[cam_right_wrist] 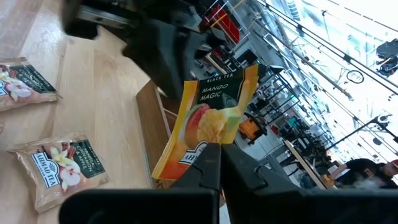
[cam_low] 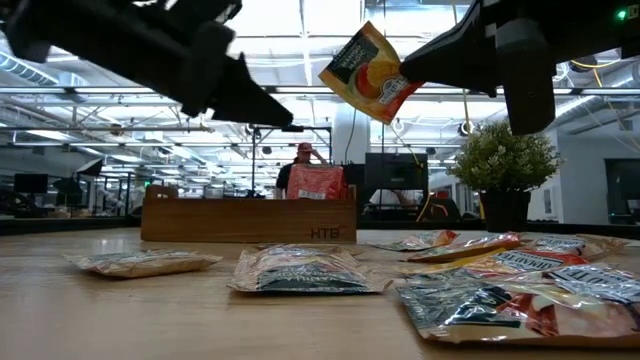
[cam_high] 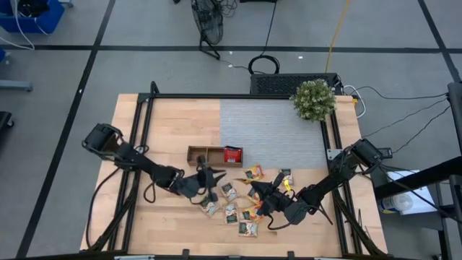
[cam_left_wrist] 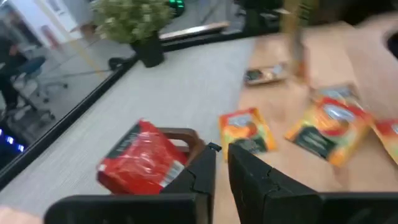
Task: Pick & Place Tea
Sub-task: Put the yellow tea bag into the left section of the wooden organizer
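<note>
Right now the right gripper (cam_right_wrist: 219,163) has its jaws pinching one orange-and-yellow mango tea sachet (cam_right_wrist: 211,121) by a bottom corner, lifted clear of the light wooden desk (cam_high: 170,119); in the low view it hangs tilted in the air. Grip area looks small, so the sachet could swivel or slip out on a fast swing.

Left gripper (cam_left_wrist: 222,163) hovers near the long brown wooden three-compartment tray (cam_high: 204,156), jaws close together with only a thin gap, holding nothing I can see. A red sachet (cam_high: 232,154) already sits in the tray's right-hand compartment.

Risks from here:
- both arms are crowded around the same stretch of desk in front of the tray (collision if the right one heads for the tray while the left stays put)
- the tilted sachet may catch the tray wall and land outside a compartment
- the remaining loose sachets (cam_high: 238,209) lie overlapping on the desk, so a later pinch may grab two.
</note>
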Available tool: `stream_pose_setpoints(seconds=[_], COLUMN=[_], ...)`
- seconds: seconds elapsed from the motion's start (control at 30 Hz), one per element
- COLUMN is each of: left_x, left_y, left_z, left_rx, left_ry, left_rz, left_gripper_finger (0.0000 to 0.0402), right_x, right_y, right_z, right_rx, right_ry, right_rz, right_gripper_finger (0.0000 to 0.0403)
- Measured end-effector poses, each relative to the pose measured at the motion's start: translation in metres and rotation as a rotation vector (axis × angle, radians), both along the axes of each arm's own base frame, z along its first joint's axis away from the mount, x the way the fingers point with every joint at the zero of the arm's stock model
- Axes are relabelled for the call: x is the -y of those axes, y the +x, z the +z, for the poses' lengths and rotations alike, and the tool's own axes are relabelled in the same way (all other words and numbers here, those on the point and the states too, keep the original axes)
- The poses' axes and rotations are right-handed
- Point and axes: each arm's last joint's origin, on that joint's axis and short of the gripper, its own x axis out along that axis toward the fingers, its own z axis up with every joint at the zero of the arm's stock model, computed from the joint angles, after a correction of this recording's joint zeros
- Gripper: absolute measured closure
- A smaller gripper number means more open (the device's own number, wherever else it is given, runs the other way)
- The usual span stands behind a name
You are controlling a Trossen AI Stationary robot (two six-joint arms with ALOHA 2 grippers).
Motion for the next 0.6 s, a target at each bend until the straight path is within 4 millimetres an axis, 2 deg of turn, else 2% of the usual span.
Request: stream_pose_setpoints(seconds=[0.2,0.37,0.47,0.6], left_x=[-0.008,-0.012,-0.012,-0.013], left_y=[0.006,0.013,0.015,0.016], left_z=[0.004,0.011,0.014,0.016], left_rx=[0.074,0.13,0.148,0.163], left_ry=[-0.131,-0.243,-0.284,-0.292], left_rz=[0.006,-0.152,-0.222,-0.229], left_gripper_finger=[0.0271,0.0207,0.0188,0.0182], right_x=[0.001,0.002,0.002,0.003], right_y=[0.001,0.001,0.002,0.002], right_z=[0.0,-0.001,-0.001,-0.002], right_rx=[0.0,0.004,-0.001,0.007], right_ry=[0.001,0.014,0.02,0.035], right_rz=[-0.004,-0.005,0.02,0.015], right_gripper_finger=[0.0403,0.0403,0.0403,0.0403])
